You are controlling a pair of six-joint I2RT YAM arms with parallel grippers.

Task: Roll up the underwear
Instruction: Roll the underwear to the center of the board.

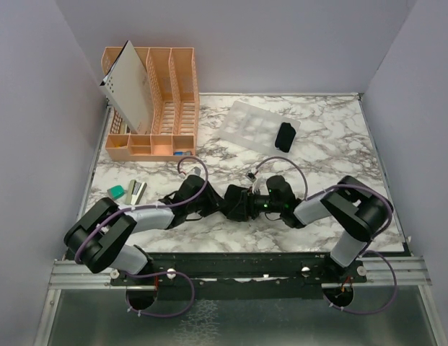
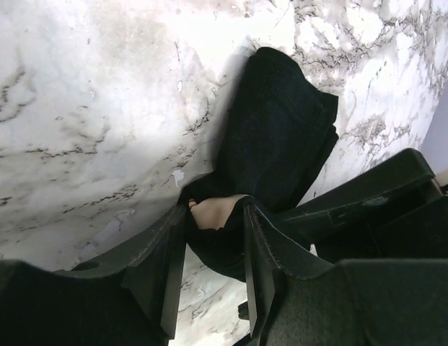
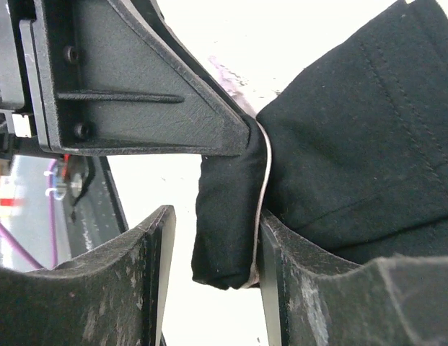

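Black underwear with a tan band lies on the marble table between both arms. In the top view the two grippers mostly hide it. My left gripper is shut on its near edge, with the tan band bunched between the fingers. My right gripper stands open around a folded edge of the same underwear; the fold rests against one finger and leaves a gap to the other. In the top view the left gripper and right gripper meet tip to tip. A second underwear, rolled into a small bundle, lies at the back.
The rolled bundle sits on a translucent sheet. An orange organizer rack with a grey perforated board stands at the back left. A green item and a small grey tool lie at the left.
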